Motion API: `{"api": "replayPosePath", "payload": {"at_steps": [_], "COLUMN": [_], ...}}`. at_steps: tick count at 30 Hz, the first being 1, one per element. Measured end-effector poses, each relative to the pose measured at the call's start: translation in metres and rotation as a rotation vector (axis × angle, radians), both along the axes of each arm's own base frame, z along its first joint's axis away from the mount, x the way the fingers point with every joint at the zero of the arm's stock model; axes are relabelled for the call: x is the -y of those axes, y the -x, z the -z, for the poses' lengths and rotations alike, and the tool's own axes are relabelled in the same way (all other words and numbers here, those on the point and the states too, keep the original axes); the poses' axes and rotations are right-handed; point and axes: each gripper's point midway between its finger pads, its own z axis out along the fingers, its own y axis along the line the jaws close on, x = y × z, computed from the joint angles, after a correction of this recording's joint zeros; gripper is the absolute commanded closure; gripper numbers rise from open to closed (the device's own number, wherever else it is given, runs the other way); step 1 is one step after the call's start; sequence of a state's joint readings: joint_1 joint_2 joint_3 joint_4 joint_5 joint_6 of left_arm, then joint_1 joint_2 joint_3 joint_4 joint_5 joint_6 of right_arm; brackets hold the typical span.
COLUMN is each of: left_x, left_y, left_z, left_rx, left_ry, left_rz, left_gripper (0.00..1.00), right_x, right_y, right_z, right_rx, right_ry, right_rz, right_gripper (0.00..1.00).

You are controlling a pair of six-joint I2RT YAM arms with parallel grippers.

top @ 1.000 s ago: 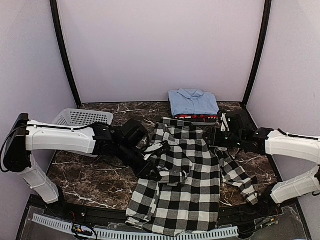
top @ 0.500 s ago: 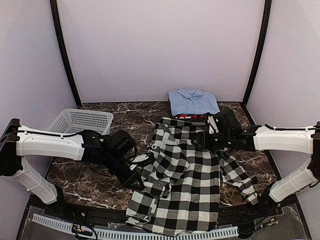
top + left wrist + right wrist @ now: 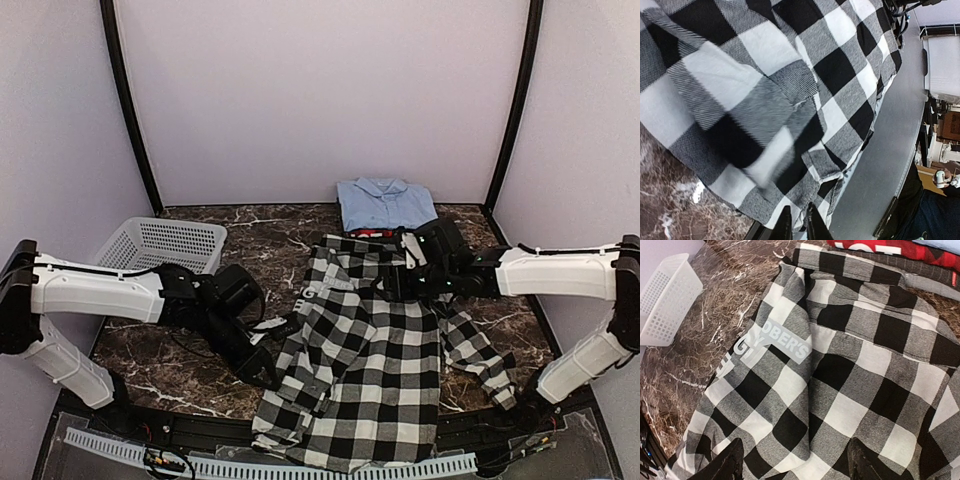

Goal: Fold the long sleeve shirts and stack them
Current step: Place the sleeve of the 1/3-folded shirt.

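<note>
- Position of check shirt (image 3: 365,370): it lies spread on the tabletop (image 3: 170,365) between my two arms. Its long axis runs from the collar at the far side to the hem, which hangs over the near edge.
- Left end effector (image 3: 272,350) is low at the shirt's left border, and the cloth is directly to its right. In the left wrist view the fingers (image 3: 785,222) stand close together with only a thin slit. I cannot tell if any cloth is pinched there.
- Right end effector (image 3: 400,278) hovers over the collar end with its jaws wide apart and nothing between them. The white lettering (image 3: 785,345) lies ahead of it, toward the left.
- The right sleeve (image 3: 480,360) is not yet folded. It lies spread behind this end effector, toward the arm's base and a little to its right. I judge the right arm is much nearer to it, so the coming move belongs to that arm.
- Beyond the right end effector, on the far side, the light blue shirt (image 3: 387,205) rests folded on the red shirt (image 3: 875,247).
</note>
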State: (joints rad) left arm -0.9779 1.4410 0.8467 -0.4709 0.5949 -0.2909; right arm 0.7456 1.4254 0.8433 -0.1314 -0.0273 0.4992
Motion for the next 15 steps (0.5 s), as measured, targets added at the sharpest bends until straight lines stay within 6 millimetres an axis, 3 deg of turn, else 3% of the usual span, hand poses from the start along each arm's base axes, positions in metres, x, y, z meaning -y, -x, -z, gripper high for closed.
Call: {"api": "replayPosePath", "payload": {"at_steps": [3,5,9,15], "left_x": [-0.009,-0.015,-0.019,-0.011], "left_y": [0.011,0.015,0.014,-0.011], "left_z": [0.005,0.008,0.001,-0.007], "left_rx": [-0.064,-0.095,-0.104,-0.023], "left_ry": [-0.023,-0.049,-0.064,-0.079], "left_rz": [-0.022,-0.042,-0.100,-0.198], "left_gripper": [0.65,0.62,0.61,0.65], "right_x": [-0.013,-0.023,-0.040,-0.074], "right_y": [0.006,0.011,0.022,0.034], "right_z": [-0.002,-0.002,0.006,0.026], "right_rx": [0.003,-0.002,-0.024,-0.060], "right_ry": [0.006,0.009,0.018,0.046], "right_rz": [-0.050,-0.088,-0.154,-0.247], "right_gripper": [0.32,0.33,0.39,0.47]}}
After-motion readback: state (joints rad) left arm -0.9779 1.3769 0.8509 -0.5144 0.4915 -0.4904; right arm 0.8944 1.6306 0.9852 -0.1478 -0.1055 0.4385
